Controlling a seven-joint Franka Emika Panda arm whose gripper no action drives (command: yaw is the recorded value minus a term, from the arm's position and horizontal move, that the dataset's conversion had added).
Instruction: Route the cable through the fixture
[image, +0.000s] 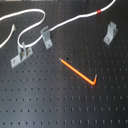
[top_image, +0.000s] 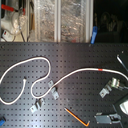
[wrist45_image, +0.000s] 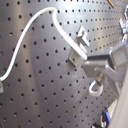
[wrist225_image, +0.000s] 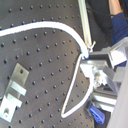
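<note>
The white cable (image: 30, 16) loops over the black pegboard, with its red band (image: 100, 10) toward the first exterior view's upper right. It also shows in the second exterior view (top_image: 75, 74). A small grey upright clip, the fixture (image: 46, 36), stands beside the cable's loop. A second like clip (image: 110, 32) stands to the right. My gripper (wrist225_image: 88, 53) appears shut on the cable (wrist225_image: 45, 27) near its right end. It sits at the second exterior view's right edge (top_image: 116, 84), close to the right clip (top_image: 105, 92). It is out of the first exterior view.
A low grey bracket with two posts (image: 21, 55) lies left of the fixture. An orange bent rod (image: 77, 71) lies mid-board. Clear bins (top_image: 60, 20) stand behind the board. Grey hardware (top_image: 107, 119) sits at the second exterior view's lower right.
</note>
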